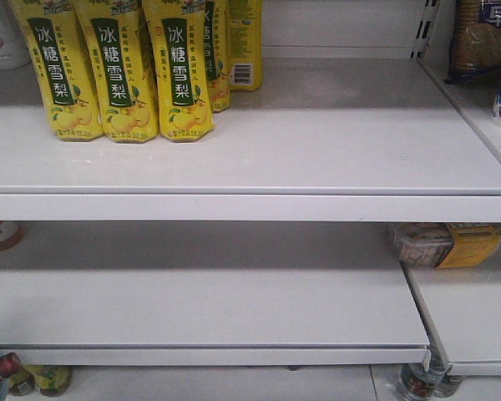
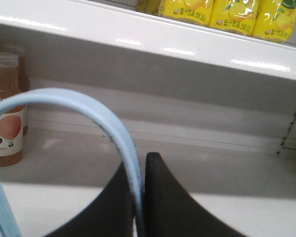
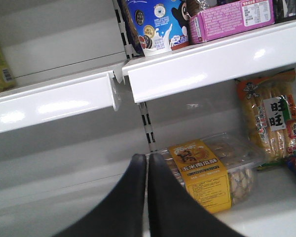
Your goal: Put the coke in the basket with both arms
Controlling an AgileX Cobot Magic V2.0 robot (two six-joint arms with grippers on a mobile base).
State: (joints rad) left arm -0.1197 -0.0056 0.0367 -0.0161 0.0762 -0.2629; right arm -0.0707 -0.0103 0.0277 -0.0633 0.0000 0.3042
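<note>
- Left claw [image 2: 140, 197]: black wedge fingers pressed together on the light blue plastic hoop handle [image 2: 89, 111] of the basket. The strap runs down between them and arches up and off to the left in the left wrist view. The basket body is out of frame, apart from a blue edge at the lower left corner.
- Right claw [image 3: 147, 192]: black fingers pressed together with nothing between them, pointing at a clear plastic snack tray with a yellow label [image 3: 207, 173] on a white metal shelf [image 3: 197, 64].
- Coke: the red-labelled cola bottle cannot be picked out with certainty in any view. A red-capped bottle top [image 1: 2, 368] shows at the bottom left of the front view, too cropped to identify.
- The tall yellow pear-drink bottles [image 1: 117, 67] on the upper shelf and the orange peach-drink bottle [image 2: 5, 113] beside the handle are not the target.
- Key relation: bearing from either claw to the coke, and the bottle's axis, cannot be told here. Judgement: the right arm is the free one, so it should do the picking while the left holds the basket.
</note>
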